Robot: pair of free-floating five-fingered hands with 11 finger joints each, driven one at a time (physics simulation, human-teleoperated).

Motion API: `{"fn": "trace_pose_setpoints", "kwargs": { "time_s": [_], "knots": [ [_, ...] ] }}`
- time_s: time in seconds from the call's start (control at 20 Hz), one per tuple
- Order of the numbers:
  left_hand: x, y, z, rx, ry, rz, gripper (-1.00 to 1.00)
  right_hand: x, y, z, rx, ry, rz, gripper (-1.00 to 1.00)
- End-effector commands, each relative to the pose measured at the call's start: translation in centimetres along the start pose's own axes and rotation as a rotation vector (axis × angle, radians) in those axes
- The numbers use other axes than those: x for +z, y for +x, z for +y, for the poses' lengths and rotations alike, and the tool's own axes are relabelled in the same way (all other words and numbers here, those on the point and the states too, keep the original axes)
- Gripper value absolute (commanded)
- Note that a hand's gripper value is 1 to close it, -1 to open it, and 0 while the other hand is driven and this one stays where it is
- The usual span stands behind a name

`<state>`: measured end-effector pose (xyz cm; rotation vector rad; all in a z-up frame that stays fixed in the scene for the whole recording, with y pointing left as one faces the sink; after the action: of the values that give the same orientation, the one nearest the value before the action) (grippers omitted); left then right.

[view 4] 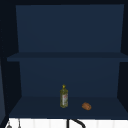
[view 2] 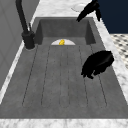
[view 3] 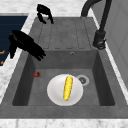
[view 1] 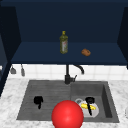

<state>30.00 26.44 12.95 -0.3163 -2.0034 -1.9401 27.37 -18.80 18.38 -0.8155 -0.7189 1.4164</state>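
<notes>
My left hand [view 1: 38,100] hovers over the ribbed drainboard [view 1: 47,92] of the grey sink with its fingers curled down, holding nothing. It is the nearer hand [view 2: 97,63] in the left side view and the farther hand [view 3: 44,11] in the right side view. My right hand [view 1: 90,101] hangs above the basin with fingers straight, slanting down toward the white plate [view 3: 53,96]. A yellow corn cob [view 3: 67,88] lies on that plate. The same right hand [view 3: 25,45] floats over the basin's front rim. A red ball [view 1: 67,115] floats close before the front camera.
A black faucet [view 1: 67,75] rises behind the sink's middle. On the dark blue shelf above stand an oil bottle [view 1: 63,42] and a small brown bun [view 1: 86,52]. A small red thing [view 3: 37,74] lies in the basin by its front wall. Marble counter [view 1: 10,100] surrounds the sink.
</notes>
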Motion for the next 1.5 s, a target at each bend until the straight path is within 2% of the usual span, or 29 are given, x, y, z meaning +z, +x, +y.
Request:
{"fn": "trace_pose_setpoints", "kwargs": {
  "time_s": [0.0, 0.8, 1.15, 1.35, 1.45],
  "knots": [
    [0.0, 0.0, 0.0, 0.000, 0.000, 0.000, 0.00, -3.8, -0.1, 1.2, -0.058, 0.003, 0.005, -1.00],
    [0.0, 0.0, 0.0, 0.000, 0.000, 0.000, 0.00, -21.2, -1.3, 5.5, -0.043, 0.013, -0.029, -1.00],
    [0.0, 0.0, 0.0, 0.000, 0.000, 0.000, 0.00, -26.3, -3.0, 8.8, -0.044, -0.010, -0.031, -1.00],
    [0.0, 0.0, 0.0, 0.000, 0.000, 0.000, 0.00, -29.3, -3.4, 10.7, -0.034, -0.007, -0.025, -1.00],
    [0.0, 0.0, 0.0, 0.000, 0.000, 0.000, 0.00, -30.9, -3.3, 11.7, -0.030, 0.017, -0.023, -1.00]
  ]
}}
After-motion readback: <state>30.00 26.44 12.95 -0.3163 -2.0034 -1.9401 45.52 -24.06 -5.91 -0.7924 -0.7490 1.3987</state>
